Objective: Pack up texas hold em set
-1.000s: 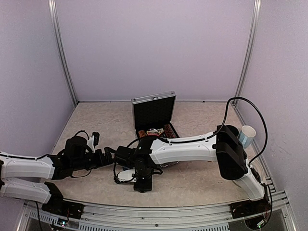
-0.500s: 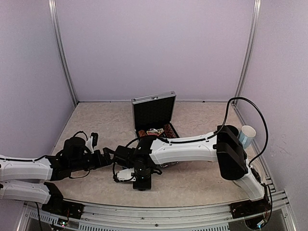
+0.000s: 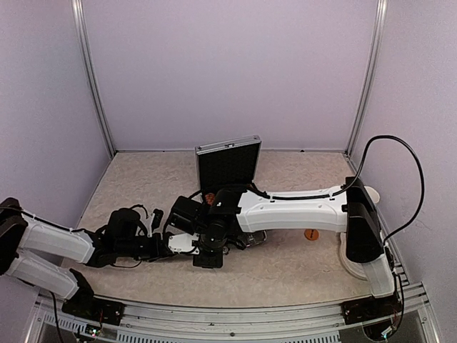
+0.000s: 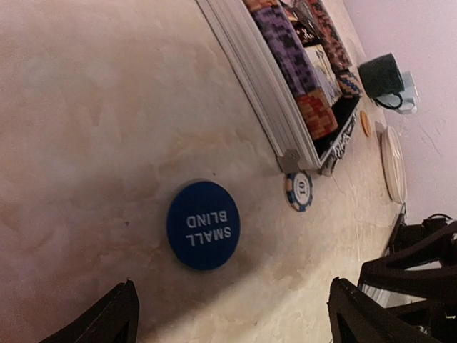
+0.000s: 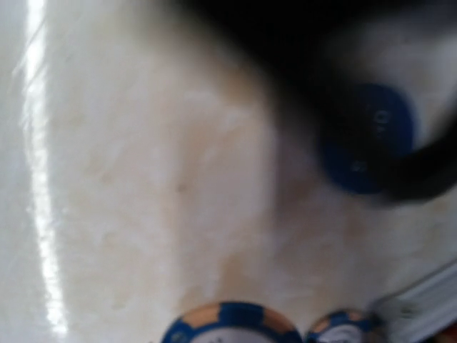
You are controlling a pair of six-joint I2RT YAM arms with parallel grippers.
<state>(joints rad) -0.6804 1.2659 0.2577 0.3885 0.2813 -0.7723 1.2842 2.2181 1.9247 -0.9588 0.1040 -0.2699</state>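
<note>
- The table point(image 3: 143, 179) carries everything. The open silver case point(image 3: 228, 163) stands at its middle, lid up towards the far wall.
- The right arm point(image 3: 293, 211) has risen a little over the last second. It still lies low across the table from the right edge to the case's near-left corner. Its move has uncovered an orange disc point(image 3: 311, 234) on the bare surface right of the case.
- The left arm point(image 3: 61, 239) has pushed in from the left, so both wrists now crowd the same patch.
- Inside the case, the chips point(image 4: 285, 50) sit in rows, so we judge most of the set is already packed.
- The left gripper point(image 4: 232, 286) hangs low with its fingers spread wide and nothing between them.
- The right gripper point(image 3: 208, 250) is too blurred in its own view, so we cannot tell whether it holds anything.
- The blue button point(image 4: 203, 225), marked SMALL BLIND, lies flat on the table just ahead of the left fingers and near the case.
- A loose chip point(image 4: 299, 191) lies just beside the case's near corner, outside it.
- We read the left arm's advance as lining up on the button. Button, chip and disc all have yet to go in, and the two wrists could knock each other.
</note>
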